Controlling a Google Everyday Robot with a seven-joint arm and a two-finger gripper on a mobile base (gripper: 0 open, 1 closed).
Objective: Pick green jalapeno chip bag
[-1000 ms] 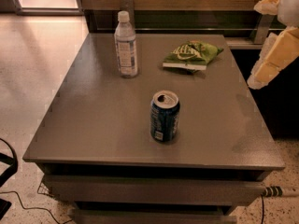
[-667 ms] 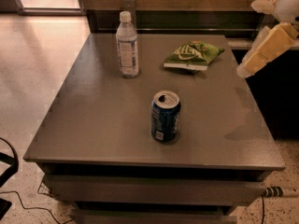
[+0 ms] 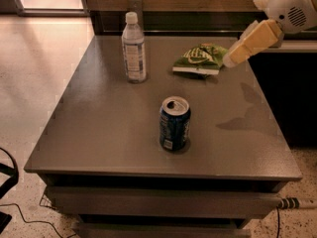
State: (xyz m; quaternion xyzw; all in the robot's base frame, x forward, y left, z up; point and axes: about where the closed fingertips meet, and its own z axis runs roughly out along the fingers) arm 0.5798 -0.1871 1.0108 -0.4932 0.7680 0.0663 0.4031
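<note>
Where the dull grey desk (image 3: 99, 118) meets its far right corner, the green jalapeno chip bag (image 3: 197, 58) lies flat. It is a crinkled, glossy green packet with a pale logo and a pale strip along its near edge. To its left, well apart, a clear plastic water bottle (image 3: 133, 46) stands upright, ribbed, with a white cap and a pale label. Nearer the front, about mid-desk, a blue soda can (image 3: 174, 123) stands upright with its silver top opened. The desk top is smooth and matt, square-cornered, with drawer-like tiers below its front edge.

From the upper right a white, rounded arm housing (image 3: 292, 6) reaches in. A tan, blocky claw (image 3: 231, 58) slants down and left from it, ending just beside the bag's right edge. Whether it touches the bag cannot be told, but the claw is wide open. Its soft shadow (image 3: 242, 120) falls on the desk right of the can.

The bag sits near the far edge, with bare desk between it and the can and between it and the bottle. Speckled pale floor (image 3: 29, 83) lies to the left of the desk, and a dark cabinet (image 3: 287, 98) stands close along its right side.
</note>
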